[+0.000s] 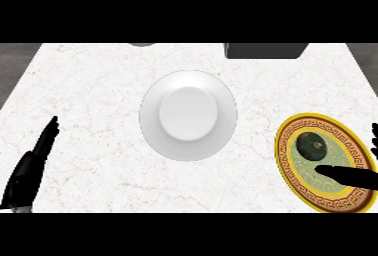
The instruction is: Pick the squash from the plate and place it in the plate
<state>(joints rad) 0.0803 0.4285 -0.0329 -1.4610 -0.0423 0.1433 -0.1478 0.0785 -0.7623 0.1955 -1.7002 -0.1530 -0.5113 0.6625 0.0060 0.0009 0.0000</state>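
At the kitchen surface (88, 90), the robot's right hand (347, 175) hovers over a gold-rimmed, patterned plate (281, 150) at the right edge, its fingers stretched straight and spread apart from the thumb, gripping nothing. The squash (311, 146) lies on that plate's green centre, just beyond the fingertips, with a narrow gap apparently between them. It is a small, dark green, roundish thing with a paler spot on its top, and it looks smooth and liable to roll if nudged from one side. The step in hand appears to be the reach before the pick-up. To do it well, the hand should likely move a little farther up the plate until fingers and thumb sit on opposite sides of the squash. It should then close round the widest part rather than push from below, and lift straight up so nothing catches the rim. The plain white plate (150, 107) waits at the middle of the surface, well apart to the left and holding nothing, so the carry would cross bare marble. The left hand (29, 165) rests at the lower left, fingers straight and pressed together, pointing up. A dark box (264, 50) stands at the far edge.
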